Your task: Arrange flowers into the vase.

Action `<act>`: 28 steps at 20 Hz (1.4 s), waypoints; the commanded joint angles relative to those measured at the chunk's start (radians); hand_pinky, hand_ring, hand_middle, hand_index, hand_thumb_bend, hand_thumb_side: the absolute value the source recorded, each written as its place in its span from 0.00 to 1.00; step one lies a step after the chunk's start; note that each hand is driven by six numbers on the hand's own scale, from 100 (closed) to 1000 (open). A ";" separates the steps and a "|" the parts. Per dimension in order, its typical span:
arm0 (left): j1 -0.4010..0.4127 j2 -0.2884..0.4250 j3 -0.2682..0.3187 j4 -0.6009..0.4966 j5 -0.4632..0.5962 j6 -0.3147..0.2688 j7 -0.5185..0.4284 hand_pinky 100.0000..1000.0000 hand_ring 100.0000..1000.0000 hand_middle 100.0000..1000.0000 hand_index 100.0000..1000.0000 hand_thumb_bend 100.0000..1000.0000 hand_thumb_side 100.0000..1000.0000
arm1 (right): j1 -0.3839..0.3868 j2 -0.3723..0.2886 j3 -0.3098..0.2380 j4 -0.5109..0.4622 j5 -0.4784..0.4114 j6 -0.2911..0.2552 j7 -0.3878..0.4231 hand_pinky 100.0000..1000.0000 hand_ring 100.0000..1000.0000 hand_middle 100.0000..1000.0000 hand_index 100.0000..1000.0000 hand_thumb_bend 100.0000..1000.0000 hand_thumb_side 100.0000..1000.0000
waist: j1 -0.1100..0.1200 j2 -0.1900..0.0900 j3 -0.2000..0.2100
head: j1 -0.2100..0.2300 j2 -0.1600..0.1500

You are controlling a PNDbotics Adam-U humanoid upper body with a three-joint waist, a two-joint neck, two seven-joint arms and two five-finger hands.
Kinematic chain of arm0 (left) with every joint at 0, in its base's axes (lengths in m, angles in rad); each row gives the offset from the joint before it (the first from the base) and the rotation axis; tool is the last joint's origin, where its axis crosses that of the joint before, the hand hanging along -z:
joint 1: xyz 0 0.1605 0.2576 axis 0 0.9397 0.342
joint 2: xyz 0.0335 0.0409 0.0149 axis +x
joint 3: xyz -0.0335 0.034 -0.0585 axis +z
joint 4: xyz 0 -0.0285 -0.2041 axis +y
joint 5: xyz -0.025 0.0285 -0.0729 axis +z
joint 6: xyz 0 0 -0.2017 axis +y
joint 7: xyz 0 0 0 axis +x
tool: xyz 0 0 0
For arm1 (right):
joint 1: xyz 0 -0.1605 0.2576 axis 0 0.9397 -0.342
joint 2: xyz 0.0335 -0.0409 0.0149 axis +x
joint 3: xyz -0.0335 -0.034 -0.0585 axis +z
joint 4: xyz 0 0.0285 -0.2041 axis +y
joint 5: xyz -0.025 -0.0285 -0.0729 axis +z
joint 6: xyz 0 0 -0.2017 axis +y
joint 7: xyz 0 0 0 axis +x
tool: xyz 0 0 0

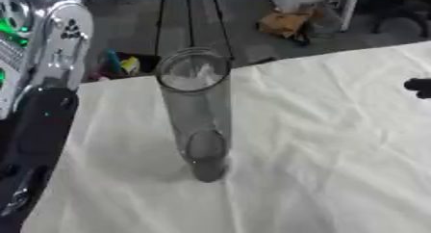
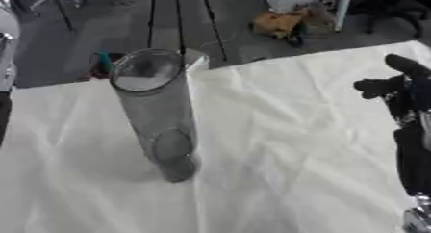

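Note:
A tall clear glass vase (image 1: 198, 116) stands upright on the white cloth, left of the middle, with nothing inside it. No flowers show in either view. My right hand (image 2: 396, 85) is at the right edge, well clear of the vase, with its black fingers spread and holding nothing. My left arm (image 1: 38, 126) runs down the left edge as a black forearm below silver parts. Its hand (image 1: 17, 191) is held high above the table, out of view, and its pose is unclear.
The white cloth (image 1: 328, 160) covers the table and is wrinkled. The table's far edge runs just behind the vase. Beyond it on the floor are a brown box (image 1: 282, 22), stand legs and some coloured items (image 1: 118, 63).

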 commanded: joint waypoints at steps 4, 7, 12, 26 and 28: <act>-0.014 0.047 0.012 -0.008 0.040 0.036 0.004 0.00 0.00 0.00 0.01 0.13 0.55 | -0.005 -0.011 -0.004 -0.019 -0.002 0.001 0.001 0.82 0.65 0.45 0.82 0.00 0.84 | 0.008 -0.004 0.008 | -0.002 0.008; -0.004 0.067 0.010 -0.012 0.004 0.050 0.006 0.00 0.00 0.00 0.01 0.13 0.55 | -0.002 -0.011 -0.006 -0.019 -0.002 0.003 0.000 0.82 0.65 0.45 0.82 0.00 0.84 | 0.009 -0.008 0.012 | -0.006 0.013; 0.020 0.102 -0.008 -0.027 -0.078 0.063 -0.005 0.00 0.00 0.00 0.01 0.12 0.54 | 0.003 -0.013 -0.008 -0.019 -0.001 0.005 -0.002 0.82 0.65 0.45 0.82 0.00 0.84 | 0.009 -0.015 0.021 | -0.012 0.020; 0.059 0.128 -0.039 -0.051 -0.051 0.128 0.006 0.00 0.00 0.00 0.01 0.11 0.56 | 0.008 -0.010 -0.010 -0.019 -0.002 0.009 -0.003 0.83 0.66 0.44 0.82 0.00 0.84 | 0.006 -0.020 0.031 | -0.025 0.010; 0.061 0.130 -0.038 -0.060 -0.034 0.139 0.023 0.00 0.00 0.00 0.01 0.12 0.55 | 0.009 -0.009 -0.010 -0.019 -0.003 0.011 -0.002 0.83 0.66 0.44 0.82 0.00 0.84 | 0.006 -0.020 0.032 | -0.025 0.011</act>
